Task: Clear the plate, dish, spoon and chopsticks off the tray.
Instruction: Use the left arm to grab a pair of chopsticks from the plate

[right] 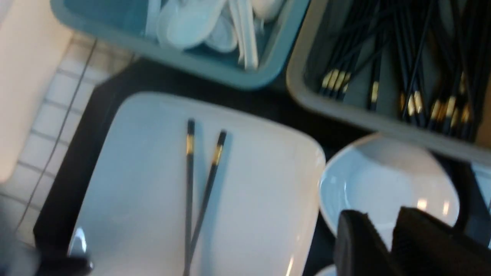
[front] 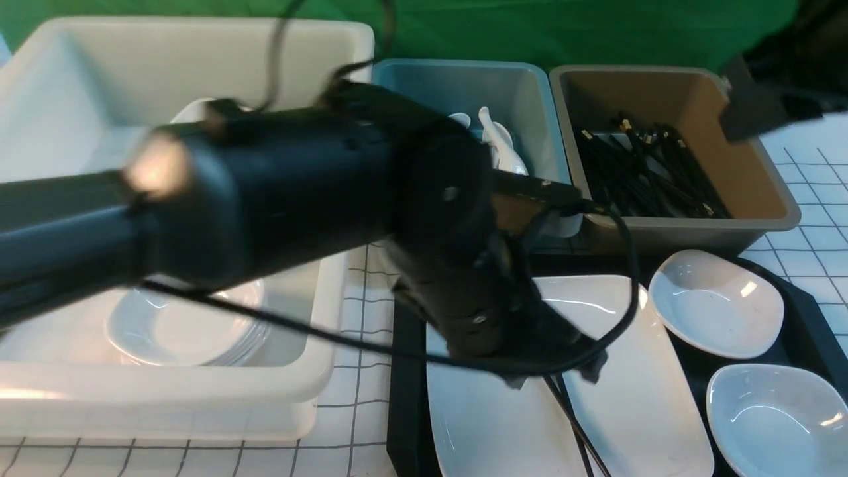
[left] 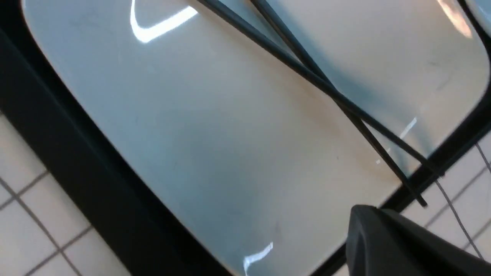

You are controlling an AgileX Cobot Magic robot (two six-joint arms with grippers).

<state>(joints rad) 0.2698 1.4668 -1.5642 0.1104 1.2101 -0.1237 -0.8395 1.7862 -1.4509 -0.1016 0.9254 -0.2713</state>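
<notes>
Two chopsticks [right: 188,191] on plate [right: 261,199], gold bands [right: 189,143] right wrist only

Chopsticks [right: 189,191] on plate [right: 261,191] on tray [right: 76,168]

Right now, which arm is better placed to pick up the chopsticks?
Left. The left gripper hovers low over the chopsticks on the plate; the right arm is up by the brown tub.

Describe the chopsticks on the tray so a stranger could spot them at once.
Find the black tray next to the brown tub. A large white plate lies on it, and the chopsticks rest on that plate: one loose, crossed black pair with gold bands, not the heap inside the brown tub.
</notes>
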